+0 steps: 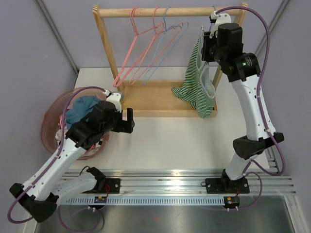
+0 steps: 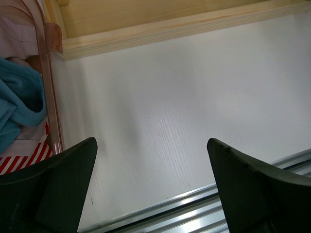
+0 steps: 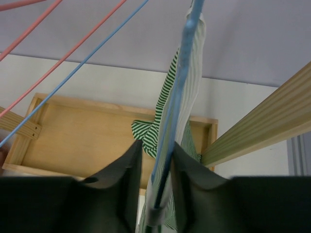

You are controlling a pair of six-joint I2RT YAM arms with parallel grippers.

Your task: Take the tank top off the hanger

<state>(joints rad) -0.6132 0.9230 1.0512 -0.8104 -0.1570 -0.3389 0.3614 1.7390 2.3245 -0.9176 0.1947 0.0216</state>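
A green-and-white striped tank top (image 1: 197, 87) hangs on a light blue hanger (image 3: 182, 73) at the right end of the wooden rack's top rail (image 1: 170, 11). Its lower part bunches onto the rack's base. My right gripper (image 1: 208, 41) is high up by the rail. In the right wrist view my right gripper (image 3: 156, 145) is closed narrowly around the hanger arm and the tank top's (image 3: 165, 116) shoulder fabric. My left gripper (image 1: 130, 116) is open and empty, well above the white table near the rack's front edge, as the left wrist view (image 2: 151, 141) shows.
Two pink hangers (image 1: 141, 48) and a blue one (image 1: 165, 43) hang empty on the rail. The rack's wooden base tray (image 1: 150, 97) lies below. A pink basket (image 1: 53, 121) with a blue cloth (image 1: 82, 107) stands at the left. A metal rail runs along the near edge.
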